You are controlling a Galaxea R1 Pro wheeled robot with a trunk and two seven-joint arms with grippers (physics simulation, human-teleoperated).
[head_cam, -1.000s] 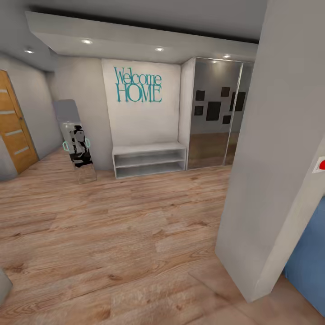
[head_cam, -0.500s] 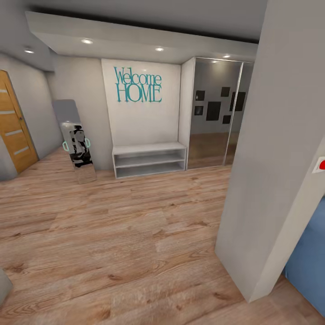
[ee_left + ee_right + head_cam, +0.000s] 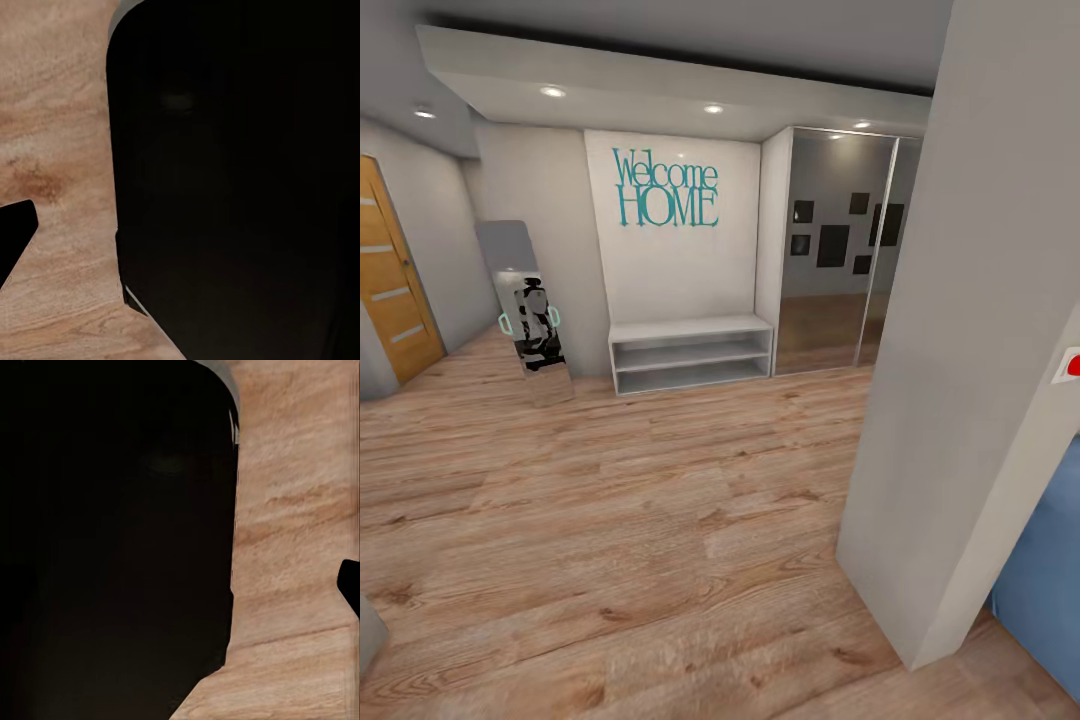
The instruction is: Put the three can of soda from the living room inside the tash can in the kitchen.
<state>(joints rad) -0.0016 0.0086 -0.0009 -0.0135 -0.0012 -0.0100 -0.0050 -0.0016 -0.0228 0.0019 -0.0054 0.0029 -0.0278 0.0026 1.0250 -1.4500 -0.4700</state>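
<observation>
Wood floor [image 3: 610,520], white bench [image 3: 691,353], leaning mirror [image 3: 525,312], orange door [image 3: 390,285]

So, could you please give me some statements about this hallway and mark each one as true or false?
1. The wall sign reads "Welcome HOME". True.
2. The low white shelf unit stands under the sign. True.
3. The floor is grey tile. False: it is wood planks.
4. The wooden door is to the right of the sign. False: it is to the left.
5. A standing mirror leans against the wall. True.
</observation>
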